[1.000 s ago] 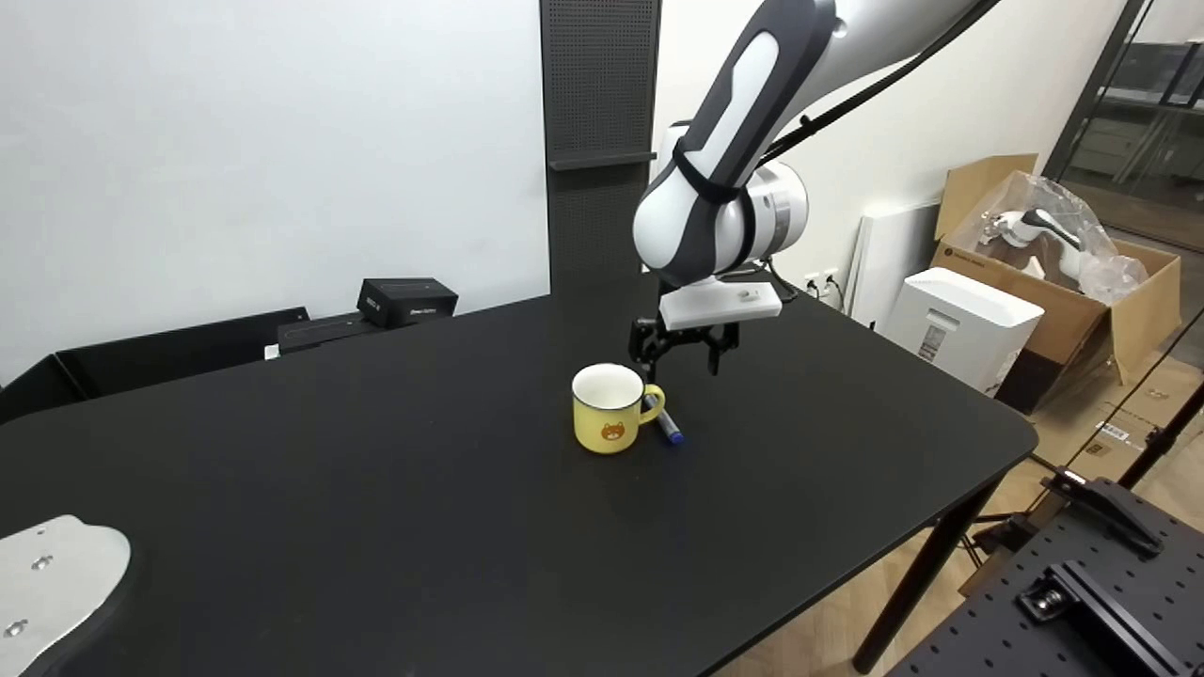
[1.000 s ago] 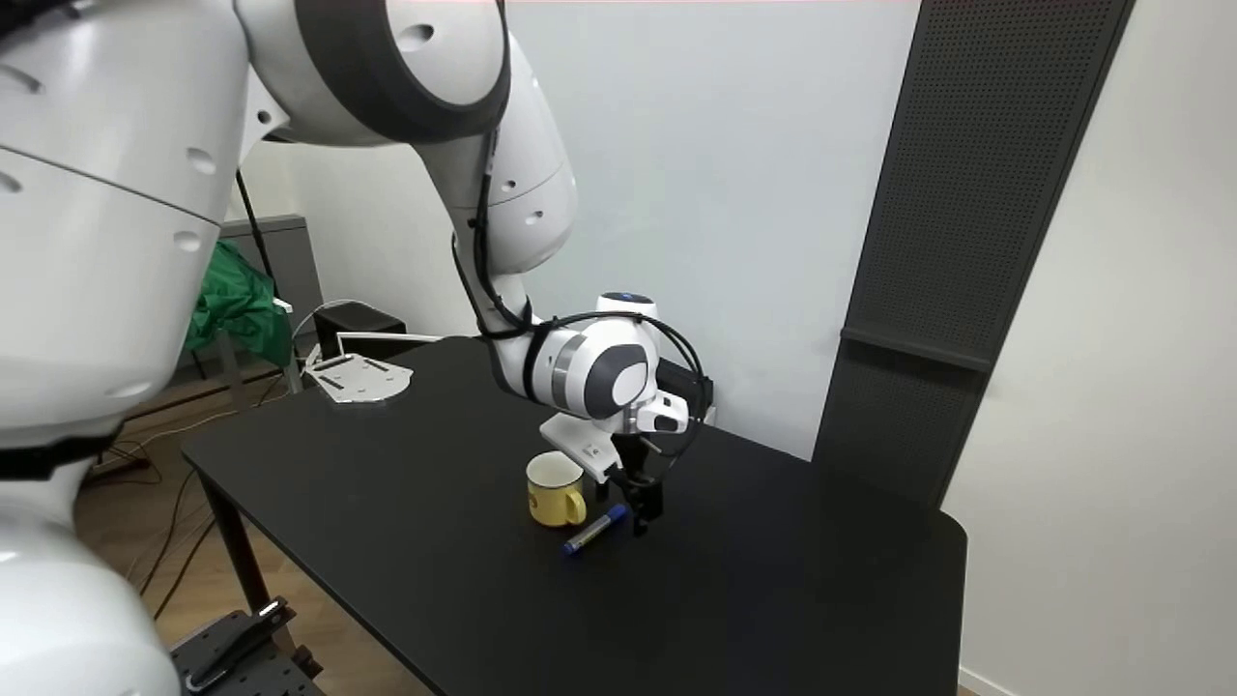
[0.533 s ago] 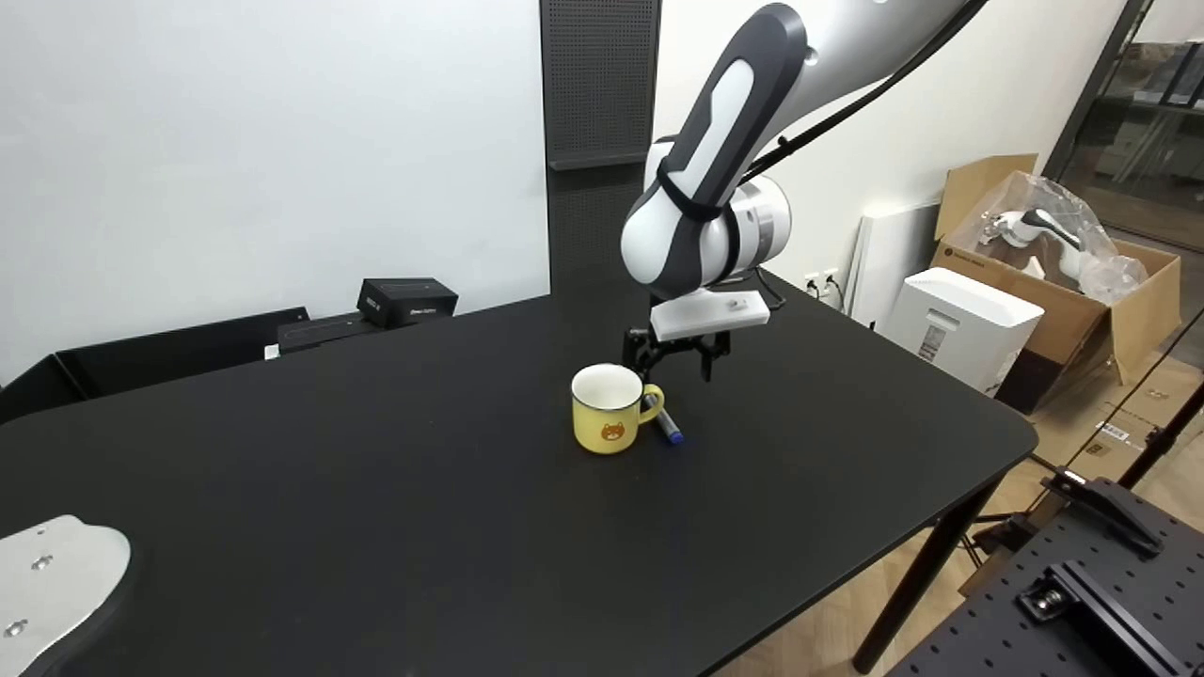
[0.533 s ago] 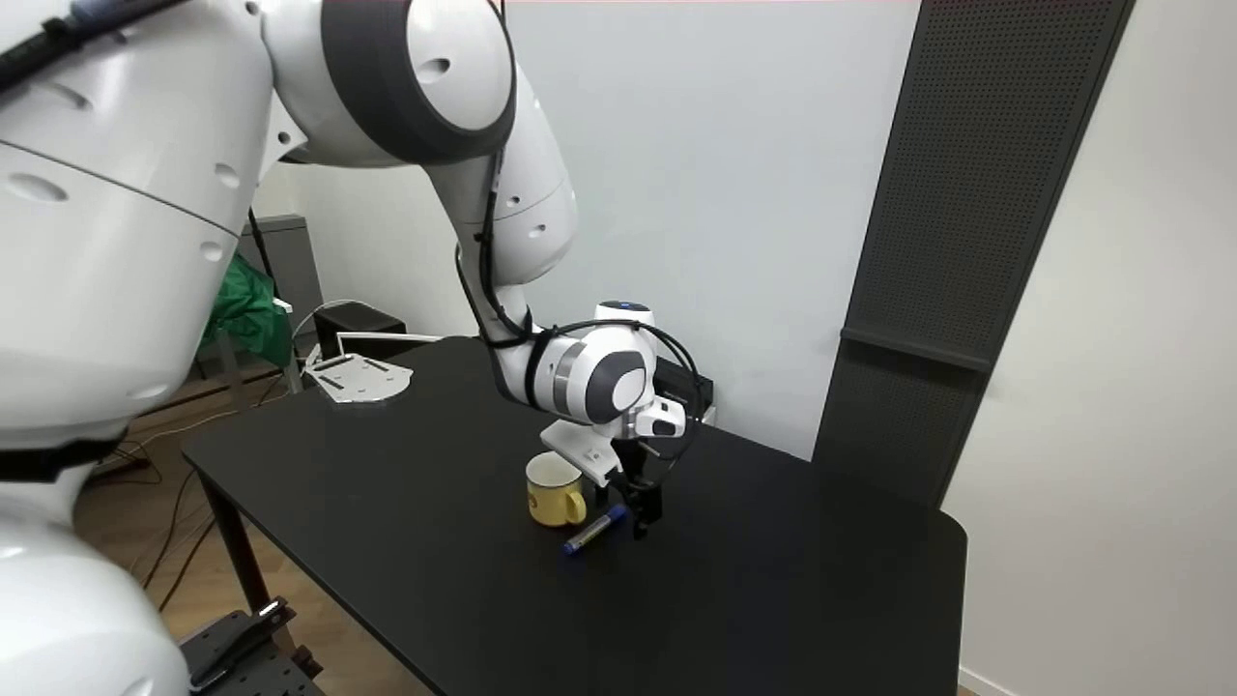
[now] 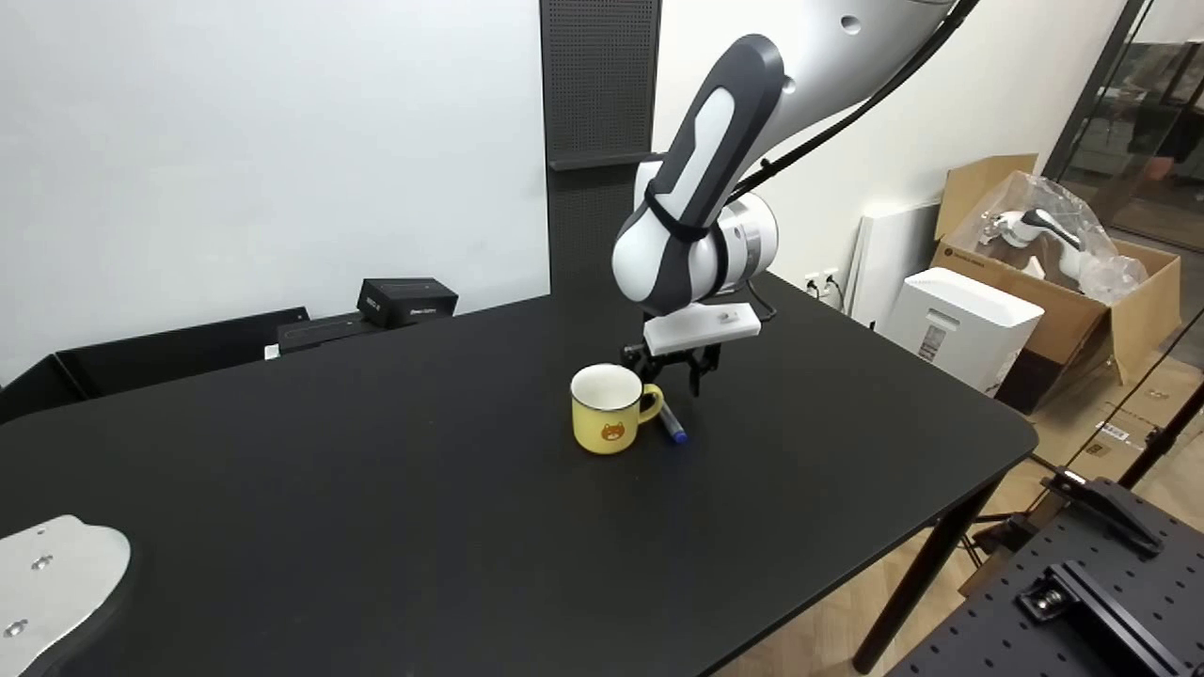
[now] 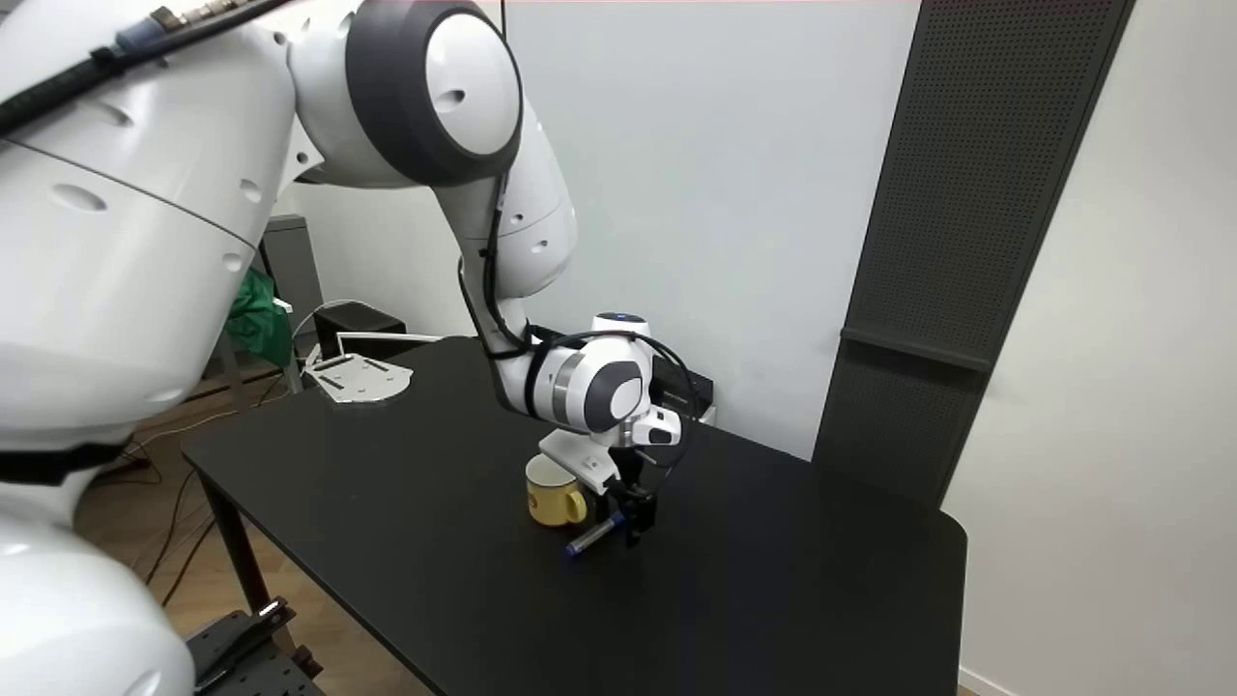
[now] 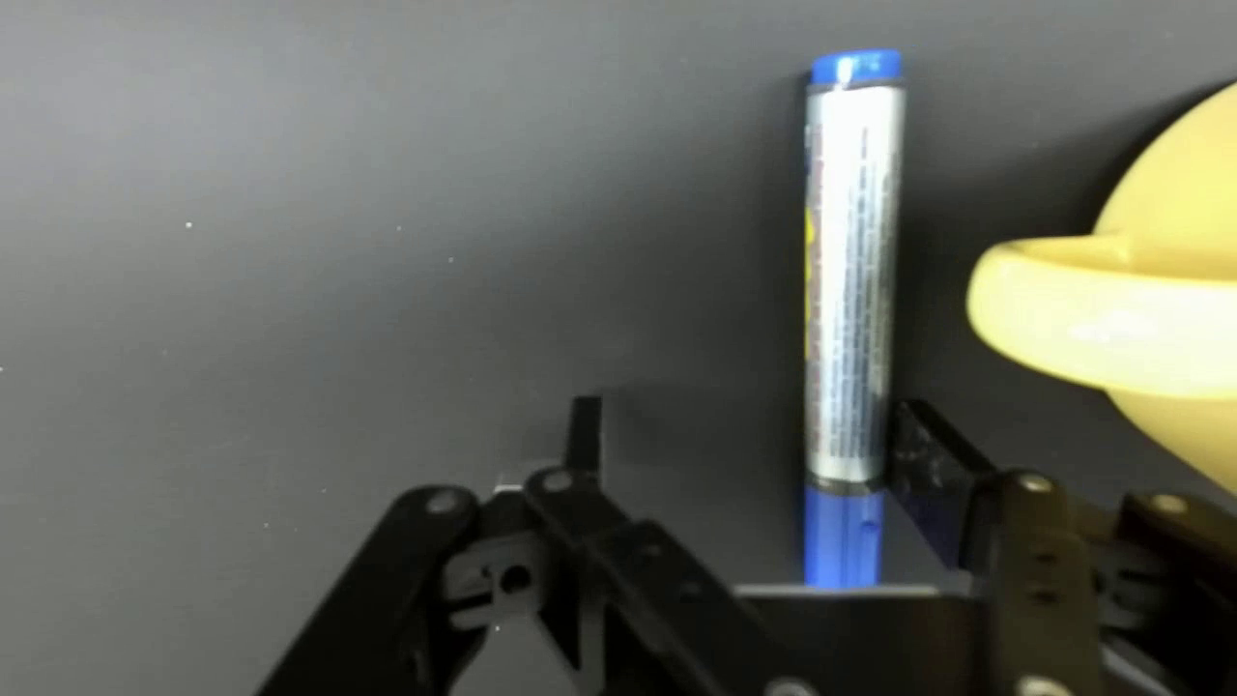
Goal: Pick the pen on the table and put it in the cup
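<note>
The pen (image 7: 852,280), silver with blue ends, lies flat on the black table (image 5: 376,527). It also shows in both exterior views (image 5: 673,425) (image 6: 594,536). The yellow cup (image 5: 602,423) stands upright beside it, its handle towards the pen; it also shows in the wrist view (image 7: 1193,193). My gripper (image 7: 746,430) is open and low, its fingers on either side of the pen near one blue end. The right finger (image 7: 933,474) in the wrist view is against or very close to the pen, between pen and cup. The other finger is well apart. The pen's blue end runs under the gripper.
Black boxes (image 5: 407,303) stand along the table's back edge by the wall. A pale metal plate (image 6: 362,377) sits at the table's far end; part of it shows in an exterior view (image 5: 66,574). A cardboard box (image 5: 1063,273) stands beyond the table.
My gripper has moved down to the table around the pen and a little towards the cup. The pen has shifted slightly away from the cup. The cup has not moved.
</note>
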`<state>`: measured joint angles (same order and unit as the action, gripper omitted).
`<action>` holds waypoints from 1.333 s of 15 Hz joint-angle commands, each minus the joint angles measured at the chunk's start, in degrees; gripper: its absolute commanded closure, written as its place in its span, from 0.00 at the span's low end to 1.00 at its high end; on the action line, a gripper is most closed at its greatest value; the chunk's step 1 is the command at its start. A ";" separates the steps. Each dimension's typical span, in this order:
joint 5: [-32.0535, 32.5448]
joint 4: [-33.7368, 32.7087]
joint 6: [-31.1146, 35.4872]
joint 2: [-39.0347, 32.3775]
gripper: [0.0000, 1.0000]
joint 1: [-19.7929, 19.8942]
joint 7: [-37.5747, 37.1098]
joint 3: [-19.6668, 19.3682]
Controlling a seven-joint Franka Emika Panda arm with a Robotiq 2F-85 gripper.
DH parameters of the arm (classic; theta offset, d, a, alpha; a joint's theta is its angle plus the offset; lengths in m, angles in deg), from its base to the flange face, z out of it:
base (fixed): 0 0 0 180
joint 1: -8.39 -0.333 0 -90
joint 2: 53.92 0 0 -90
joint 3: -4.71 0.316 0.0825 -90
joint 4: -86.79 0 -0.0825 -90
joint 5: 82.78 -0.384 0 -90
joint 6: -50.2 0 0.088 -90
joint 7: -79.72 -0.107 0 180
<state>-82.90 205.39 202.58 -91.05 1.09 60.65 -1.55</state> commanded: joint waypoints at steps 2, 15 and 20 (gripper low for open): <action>-0.36 -1.97 -1.03 -1.09 0.62 -0.93 -1.43 -0.27; -2.58 1.58 -1.95 5.66 0.95 1.28 0.93 0.83; 0.70 3.21 -7.74 15.20 0.95 -0.05 -0.34 -0.66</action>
<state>-84.03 205.81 198.53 -82.89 1.60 61.08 -1.72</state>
